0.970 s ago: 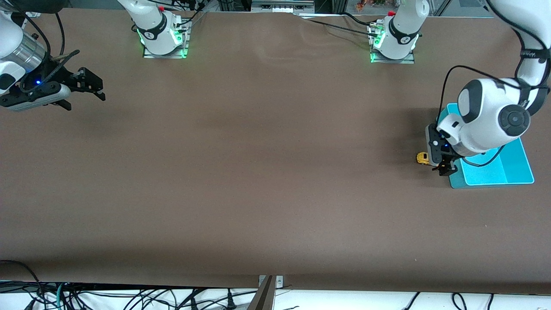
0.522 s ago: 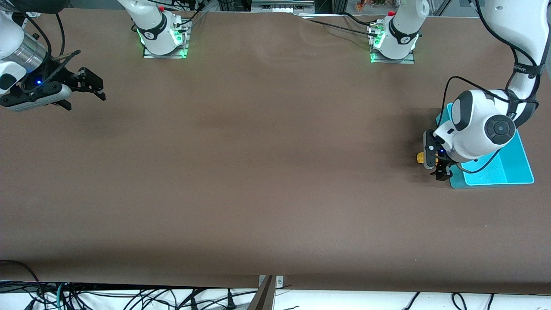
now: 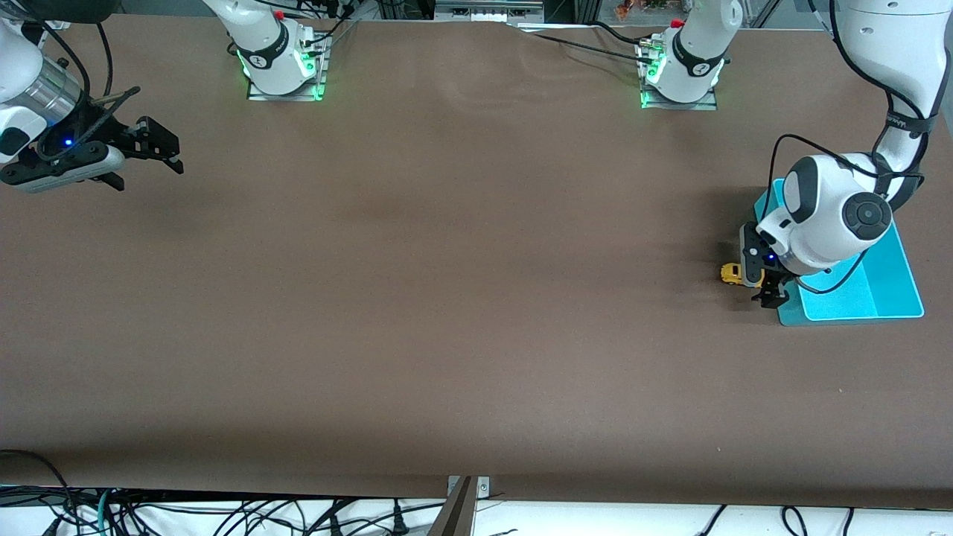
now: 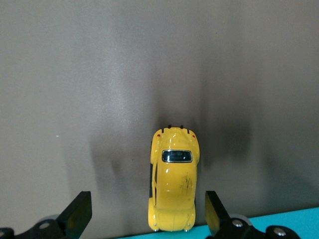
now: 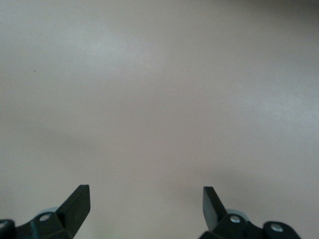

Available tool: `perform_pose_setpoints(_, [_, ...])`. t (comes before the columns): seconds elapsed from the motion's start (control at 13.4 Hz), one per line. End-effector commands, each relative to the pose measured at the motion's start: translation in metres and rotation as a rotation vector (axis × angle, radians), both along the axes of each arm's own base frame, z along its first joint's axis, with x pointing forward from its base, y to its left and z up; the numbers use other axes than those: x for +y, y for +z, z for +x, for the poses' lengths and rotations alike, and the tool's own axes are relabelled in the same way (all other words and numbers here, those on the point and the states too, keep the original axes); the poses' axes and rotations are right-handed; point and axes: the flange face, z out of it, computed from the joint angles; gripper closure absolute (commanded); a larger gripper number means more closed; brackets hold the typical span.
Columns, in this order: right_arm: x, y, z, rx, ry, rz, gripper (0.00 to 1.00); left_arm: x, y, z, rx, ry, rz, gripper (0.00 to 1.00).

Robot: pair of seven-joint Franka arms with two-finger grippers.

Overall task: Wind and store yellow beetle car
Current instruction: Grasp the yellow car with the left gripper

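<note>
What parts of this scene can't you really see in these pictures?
- Front view: the yellow beetle car is partly hidden by the left gripper above it.
- Front view: the left arm's wrist covers much of the blue tray.
- Left wrist view: the car's wheels are under its body; any winding part is hidden.

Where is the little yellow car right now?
The yellow beetle car sits on the table at the left arm's end, beside the blue tray, under the open left gripper.

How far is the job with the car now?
Done: nothing; the car sits on the table beside the tray. In hand: the left end effector hangs open over it. The right end effector waits, open. Left: grasping, winding, storing.
</note>
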Motion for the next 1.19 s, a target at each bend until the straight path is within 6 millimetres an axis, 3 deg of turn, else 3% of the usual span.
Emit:
perform_pose_setpoints(0.0, [0.001,0.003,-0.001,0.006,-0.004,-0.013,0.0,0.0,-0.008,-0.013,-0.018,-0.034,0.013,0.0])
perform_pose_setpoints(0.52, [0.001,0.001,-0.001,0.011,-0.004,-0.014,0.0,0.01,-0.019,-0.025,-0.024,-0.018,0.019,0.0])
perform_pose_setpoints(0.82, [0.0,-0.001,-0.001,0.012,-0.006,-0.014,0.0,0.004,-0.038,-0.035,-0.035,-0.026,0.012,0.0])
perform_pose_setpoints(0.97, [0.0,-0.001,0.0,0.014,-0.006,-0.013,0.0,0.003,-0.038,-0.035,-0.035,-0.029,0.012,0.16])
perform_pose_setpoints(1.12, [0.0,-0.002,-0.001,0.015,-0.006,-0.013,0.0,0.002,-0.033,-0.033,-0.043,-0.052,0.014,0.39])
